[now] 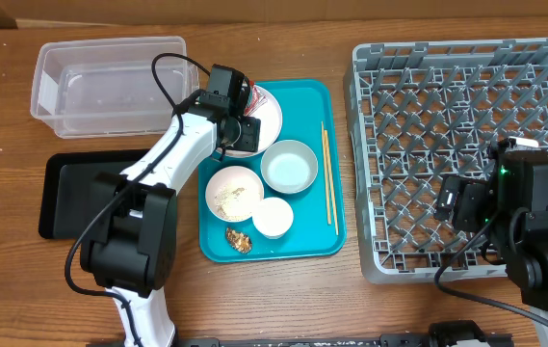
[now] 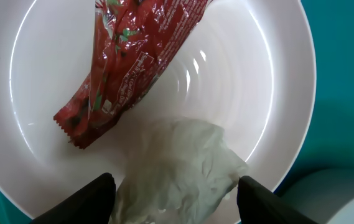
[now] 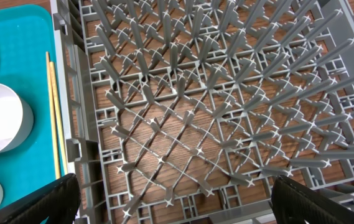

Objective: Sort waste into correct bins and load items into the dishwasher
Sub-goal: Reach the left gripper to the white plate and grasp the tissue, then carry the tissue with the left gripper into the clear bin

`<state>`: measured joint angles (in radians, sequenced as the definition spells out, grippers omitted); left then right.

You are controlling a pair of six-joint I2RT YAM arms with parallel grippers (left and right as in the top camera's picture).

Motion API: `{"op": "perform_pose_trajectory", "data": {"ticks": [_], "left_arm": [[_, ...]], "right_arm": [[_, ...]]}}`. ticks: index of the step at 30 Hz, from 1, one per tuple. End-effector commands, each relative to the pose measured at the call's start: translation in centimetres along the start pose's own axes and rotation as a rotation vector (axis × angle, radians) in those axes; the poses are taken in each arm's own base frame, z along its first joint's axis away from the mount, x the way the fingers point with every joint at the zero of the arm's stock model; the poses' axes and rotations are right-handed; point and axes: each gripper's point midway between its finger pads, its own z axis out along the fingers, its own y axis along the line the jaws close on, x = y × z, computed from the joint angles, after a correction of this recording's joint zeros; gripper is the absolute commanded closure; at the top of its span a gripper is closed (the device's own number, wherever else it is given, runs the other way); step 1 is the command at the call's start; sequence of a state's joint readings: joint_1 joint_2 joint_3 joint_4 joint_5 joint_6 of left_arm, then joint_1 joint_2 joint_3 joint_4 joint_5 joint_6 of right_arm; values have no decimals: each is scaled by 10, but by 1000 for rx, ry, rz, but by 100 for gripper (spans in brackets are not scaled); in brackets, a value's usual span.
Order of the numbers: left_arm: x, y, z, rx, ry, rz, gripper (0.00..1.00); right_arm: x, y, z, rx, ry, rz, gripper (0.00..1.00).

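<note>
In the left wrist view a crumpled red wrapper [image 2: 124, 59] and a crumpled white tissue [image 2: 183, 165] lie on the large white plate [image 2: 251, 81]. My left gripper [image 2: 175, 199] is low over the plate and open, one finger at each side of the tissue and close against its edges. Overhead, that gripper [image 1: 245, 130] covers most of the plate [image 1: 272, 114] at the back of the teal tray. My right gripper [image 3: 173, 199] hangs open over the grey dish rack [image 3: 214, 112], holding nothing.
The teal tray [image 1: 317, 241] also carries a pale grey-blue bowl [image 1: 288, 166], a white bowl with rice [image 1: 233, 191], a white cup [image 1: 274, 217], a brown scrap [image 1: 239, 238] and chopsticks [image 1: 328, 178]. The clear tub [image 1: 110, 82] and black tray [image 1: 71, 193] lie to the left.
</note>
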<state>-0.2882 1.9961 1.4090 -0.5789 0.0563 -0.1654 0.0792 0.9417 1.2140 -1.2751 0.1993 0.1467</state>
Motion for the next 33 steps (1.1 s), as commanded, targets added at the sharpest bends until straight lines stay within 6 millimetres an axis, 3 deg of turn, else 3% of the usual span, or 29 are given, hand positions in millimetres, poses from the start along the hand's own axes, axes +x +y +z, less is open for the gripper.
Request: {"op": "perform_pose_trajectory", "data": {"ticks": [1,4,10,18,22,24,28,33], "left_arm": [[-2,2,3,-15,-1,-6,35],[-1,2,3,-15,1,-6,38],[7,4,3,-22,37,-7,55],[9,4,2,-22,43,-8,96],[1,3,-5,-19,18,-10,96],[-12,3,-19,-13,-24,-13,96],[-54,5,-65,-5,-160,-25,96],[-110,36,-134,-82,-373,-78,96]], "right_arm": [[-8,-3,-7,9,-32,16,0],[-8,-3,-7,9,-32,16,0],[-7,-3,-7,10,-27,15,0],[-6,-3,-7,10,-26,15,0],[-6,-3,-7,10,-26,15,0],[-6,-3,-7,10,-26,15,0],[-6,-3,-7,10,-26,15,0],[-6,-3,-7,10,-26,15,0]]}}
